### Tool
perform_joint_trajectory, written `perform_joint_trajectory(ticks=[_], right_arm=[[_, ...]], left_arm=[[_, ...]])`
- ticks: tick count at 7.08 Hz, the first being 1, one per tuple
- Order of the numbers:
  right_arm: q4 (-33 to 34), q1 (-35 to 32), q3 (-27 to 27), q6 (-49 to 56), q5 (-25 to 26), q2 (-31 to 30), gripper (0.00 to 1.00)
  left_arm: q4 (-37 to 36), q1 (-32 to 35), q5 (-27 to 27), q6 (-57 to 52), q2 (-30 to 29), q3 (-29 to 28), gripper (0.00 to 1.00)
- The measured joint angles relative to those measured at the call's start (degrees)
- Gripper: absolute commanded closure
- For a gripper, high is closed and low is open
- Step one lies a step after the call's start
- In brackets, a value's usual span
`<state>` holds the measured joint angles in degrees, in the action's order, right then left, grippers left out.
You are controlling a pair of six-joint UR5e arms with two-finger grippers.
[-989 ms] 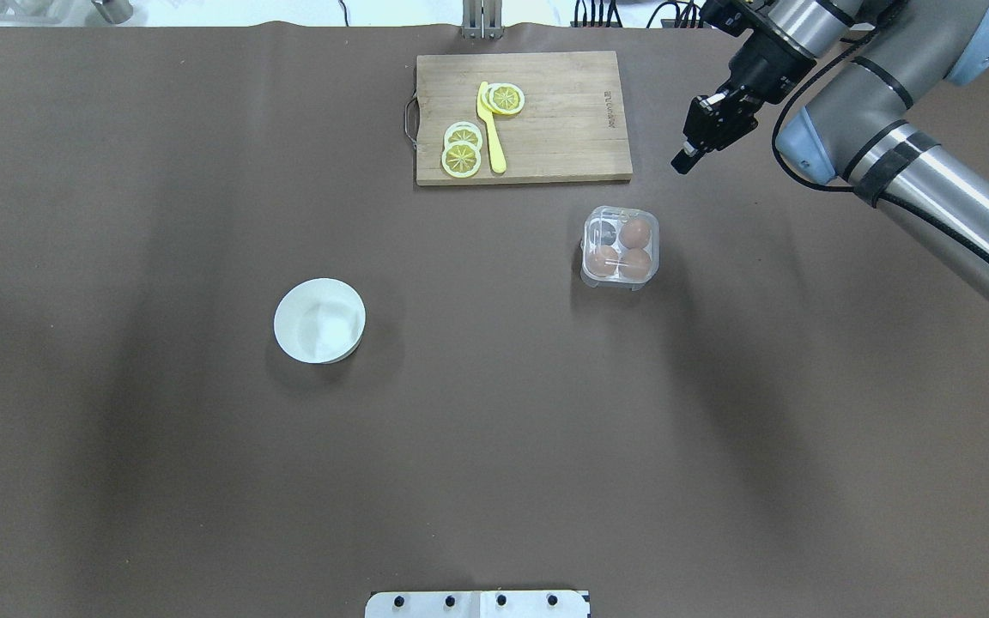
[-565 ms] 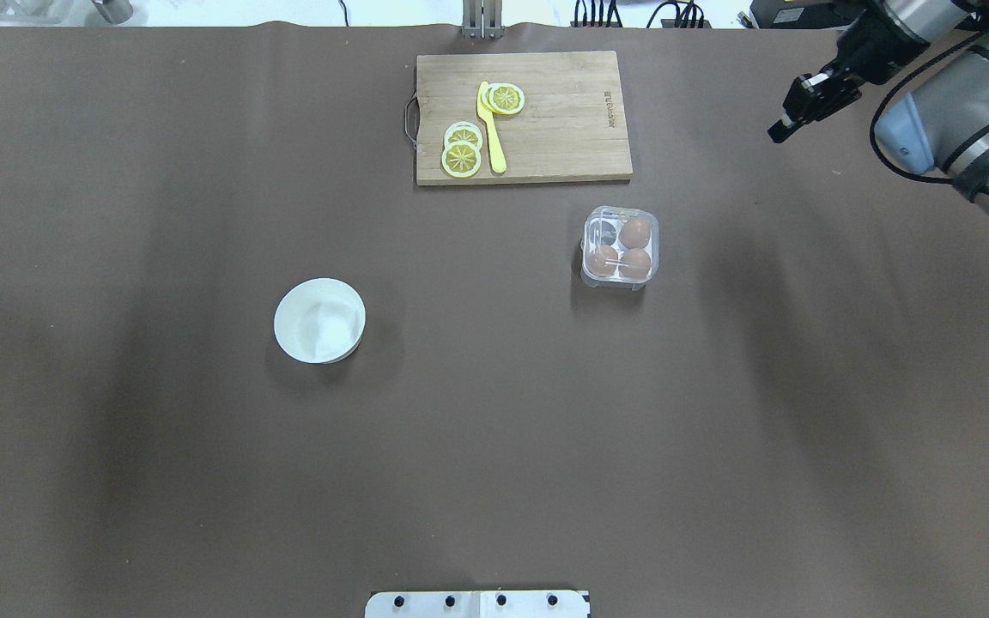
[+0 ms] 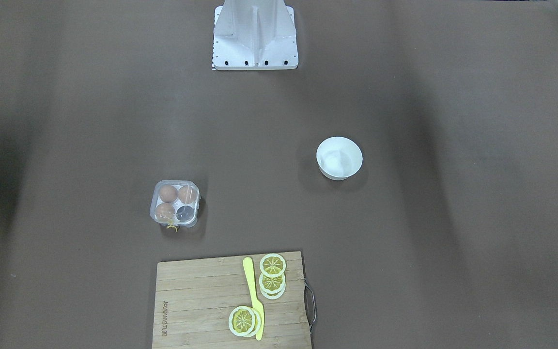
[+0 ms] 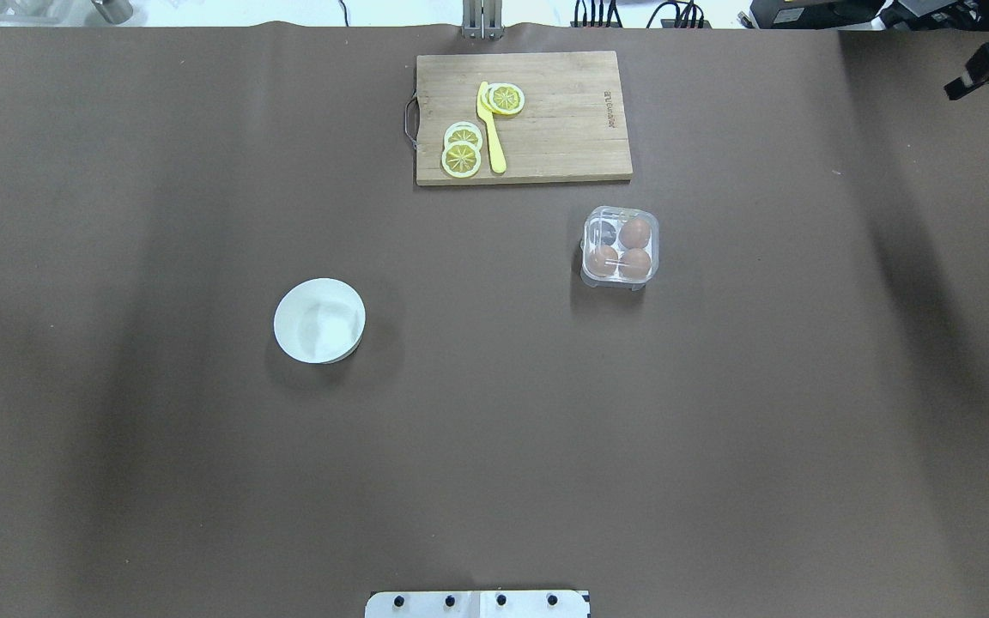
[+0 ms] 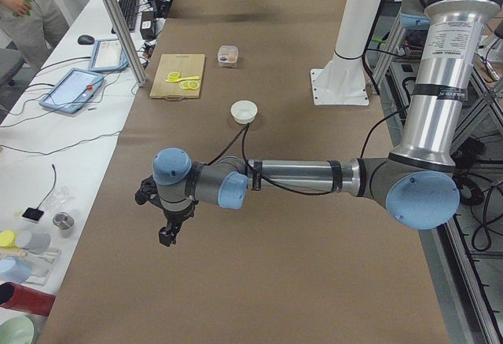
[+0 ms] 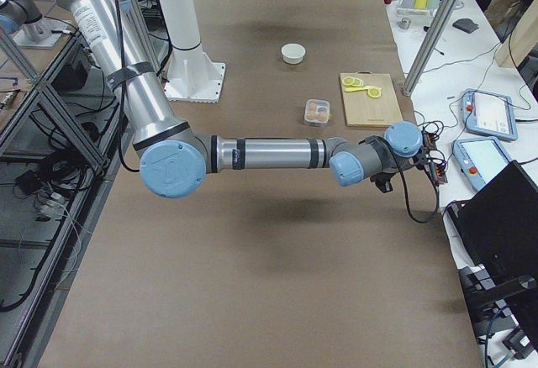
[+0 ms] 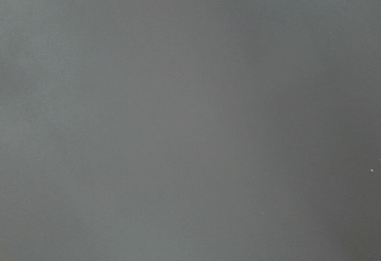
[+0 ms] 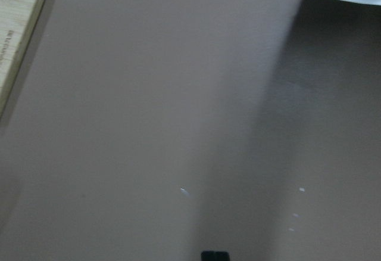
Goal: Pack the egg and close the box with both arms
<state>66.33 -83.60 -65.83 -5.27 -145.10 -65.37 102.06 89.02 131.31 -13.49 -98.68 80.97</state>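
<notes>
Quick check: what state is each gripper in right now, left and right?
Left gripper: cannot be told; it shows only in a side view.
Right gripper: shut; it sits small and dark at the overhead view's edge.

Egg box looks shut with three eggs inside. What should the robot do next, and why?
Probably just park. The box looks closed over three eggs, the bowl is empty, and no loose egg shows on the table. The right gripper hangs by the far table corner, well apart from the box, so I'd lift it clear and stop.
</notes>
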Motion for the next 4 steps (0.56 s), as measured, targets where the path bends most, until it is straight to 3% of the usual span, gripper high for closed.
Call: perform_joint_trajectory(ticks=[2,3,4], right_arm=[[0.16,-4.09,0.13,5.96,5.60,-3.58,0.96],[0.15,-5.75,0.10,8.13,7.61,-5.52,0.61],[0.02,-7.07,-0.27,9.43,8.69,-7.68,0.50]], left_arm=[[-0.15,0.08,0.00,0.05,0.00,-0.35,0.03],[-0.18,0.09,0.00,0.16,0.01,-0.45,0.03],[-0.19,0.10,0.00,0.29,0.01,-0.48,0.03]])
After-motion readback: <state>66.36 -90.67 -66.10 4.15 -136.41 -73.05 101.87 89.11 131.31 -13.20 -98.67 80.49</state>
